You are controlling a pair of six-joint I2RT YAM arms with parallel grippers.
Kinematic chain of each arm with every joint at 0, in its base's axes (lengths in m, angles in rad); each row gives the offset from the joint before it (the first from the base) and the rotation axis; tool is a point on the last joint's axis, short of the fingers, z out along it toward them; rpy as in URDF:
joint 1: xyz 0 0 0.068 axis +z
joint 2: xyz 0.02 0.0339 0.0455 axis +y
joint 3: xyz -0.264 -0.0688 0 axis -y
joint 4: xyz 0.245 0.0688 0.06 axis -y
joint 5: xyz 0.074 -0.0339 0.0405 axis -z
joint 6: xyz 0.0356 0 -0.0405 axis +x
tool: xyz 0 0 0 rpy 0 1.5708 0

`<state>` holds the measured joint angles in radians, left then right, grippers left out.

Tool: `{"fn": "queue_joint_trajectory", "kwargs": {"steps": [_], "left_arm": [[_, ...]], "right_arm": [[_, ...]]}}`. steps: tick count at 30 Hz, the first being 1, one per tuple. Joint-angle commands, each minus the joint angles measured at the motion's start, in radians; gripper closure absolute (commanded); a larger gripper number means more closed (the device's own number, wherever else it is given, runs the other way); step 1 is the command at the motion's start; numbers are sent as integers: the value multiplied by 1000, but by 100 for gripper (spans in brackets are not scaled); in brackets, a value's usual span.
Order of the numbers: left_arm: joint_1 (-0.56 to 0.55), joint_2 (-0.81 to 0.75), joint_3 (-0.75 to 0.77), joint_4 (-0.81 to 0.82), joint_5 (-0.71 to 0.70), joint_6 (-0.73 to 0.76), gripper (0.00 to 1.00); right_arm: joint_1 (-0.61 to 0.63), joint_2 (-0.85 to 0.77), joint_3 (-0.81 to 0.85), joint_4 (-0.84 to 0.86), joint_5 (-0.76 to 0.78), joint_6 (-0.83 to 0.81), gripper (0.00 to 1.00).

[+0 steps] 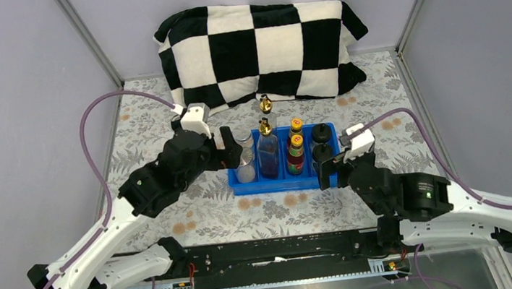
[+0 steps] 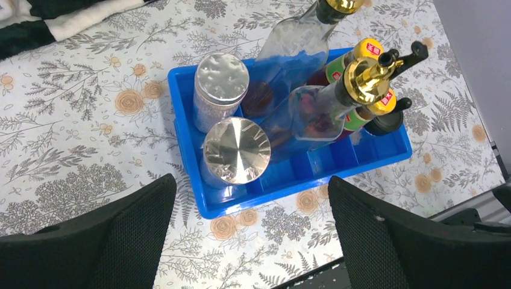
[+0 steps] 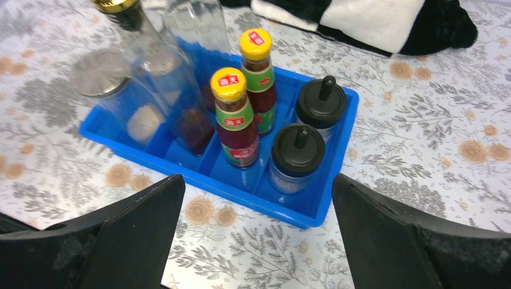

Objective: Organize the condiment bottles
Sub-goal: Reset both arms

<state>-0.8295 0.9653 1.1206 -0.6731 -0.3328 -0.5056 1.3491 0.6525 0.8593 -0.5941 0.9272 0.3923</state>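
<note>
Table [image 1: 174,219]: patterned cloth, serving as the work surface. No bottle stands loose on it in any view.

Pillow [image 1: 257,50]: black-and-white checked, at 12 o'clock of the tray against the back wall. It plays no evident part in the sorting.

Tray [image 1: 272,185]: blue plastic, centre of the table, divided into four lanes running 6 to 12 o'clock. The dividers appear to be what keeps each kind apart and upright.

Left gripper [image 1: 228,151]: at 9 o'clock of the tray, just beside its end wall. Fingers spread wide, grasping nothing.

Right gripper [image 1: 332,168]: at 4 o'clock of the tray, near its corner. Fingers likewise spread, grasping nothing.

Gold-topped bottles [image 1: 268,150]: two, tall and clear, one behind the other in the second lane from 9 o'clock.

Sauce bottles [image 3: 235,120]: two, red-brown with yellow caps, paired in the third lane.

Jars [image 2: 236,150]: two, clear with grey lids, paired in the lane at the 9 o'clock end.

Shakers [image 3: 298,156]: two, black-capped, paired in the lane at the 3 o'clock end.

Assessment: every bottle is in the tray, like with like, one kind per lane. The sorting looks complete. Both grippers stand clear of the tray, probably because nothing is left to lift.
</note>
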Motion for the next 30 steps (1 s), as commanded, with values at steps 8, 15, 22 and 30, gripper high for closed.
{"fn": "queue_joint_trajectory", "kwargs": {"steps": [8,15,22,30], "left_arm": [[4,-102,-83,10,26,25,1],[4,-128,-98,5,-1,42,1],[6,-194,-160,77,4,63,1],[53,-261,-254,186,92,82,1]], "right_arm": [[-513,160,33,125,-622,-157,0],[-772,201,15,154,-870,-127,0],[-885,167,9,141,-938,-112,0],[-886,90,-17,125,-969,-86,0]]}}
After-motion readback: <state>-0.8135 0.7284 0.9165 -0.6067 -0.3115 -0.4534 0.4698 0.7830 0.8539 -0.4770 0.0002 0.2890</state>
